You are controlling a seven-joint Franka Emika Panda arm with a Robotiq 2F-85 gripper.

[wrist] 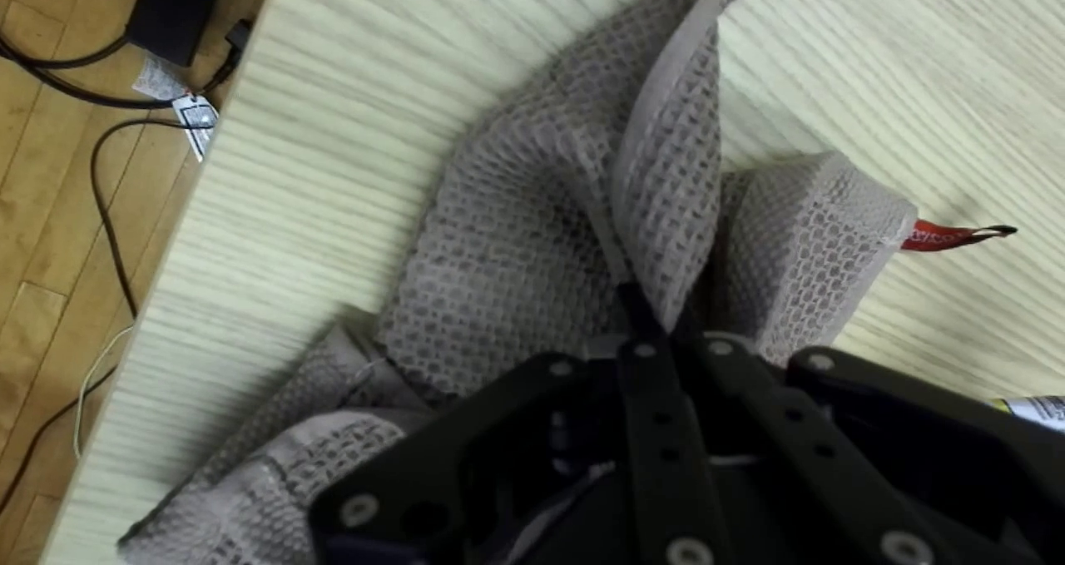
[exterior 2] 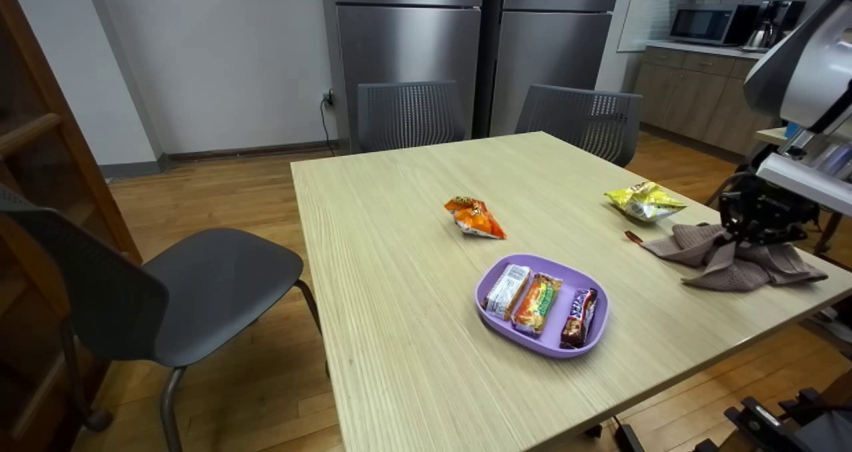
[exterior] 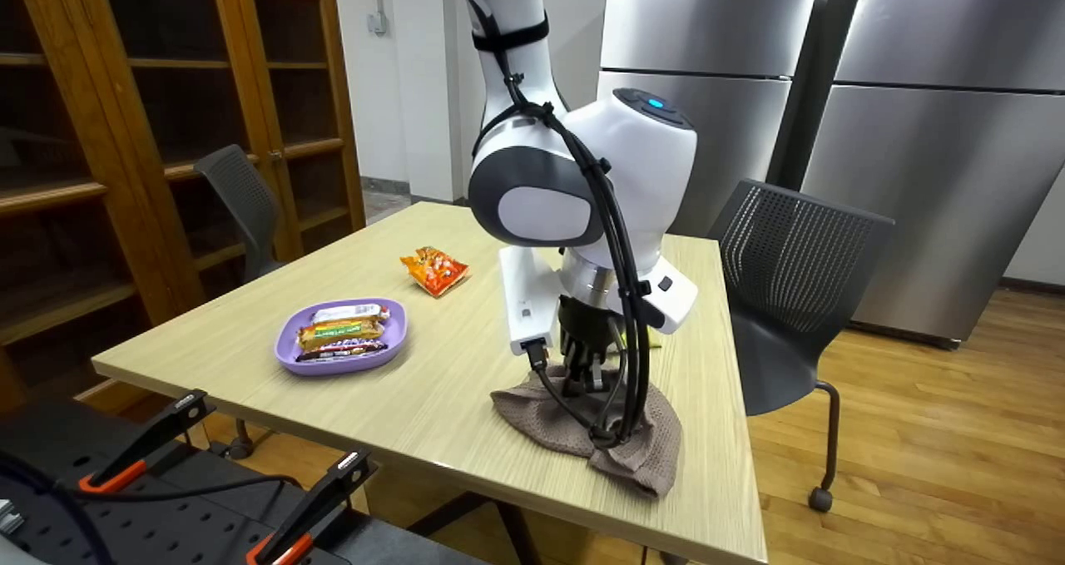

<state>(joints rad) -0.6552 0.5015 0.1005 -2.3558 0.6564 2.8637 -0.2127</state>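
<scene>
Gripper (wrist: 661, 319), upon towel (wrist: 507, 249): pinched a fold. Step, seemingly: grasping. Next move likely called for firm hold.

We see the tool (exterior 2: 727, 237) touching a crumpled gray-brown cloth (exterior 2: 739, 272) on the table (exterior 2: 399, 292). A yellow bag (exterior 2: 644, 202) lies near the cloth; well apart from it, we find an orange bag (exterior 2: 476, 219) and a purple tray (exterior 2: 569, 284) holding three wrapped bars (exterior 2: 536, 303).

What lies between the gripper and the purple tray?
Nearest the gripper, part of the brown cloth, then bare tabletop up to the purple tray; both exterior views show it. The orange packet lies off that line.
</scene>
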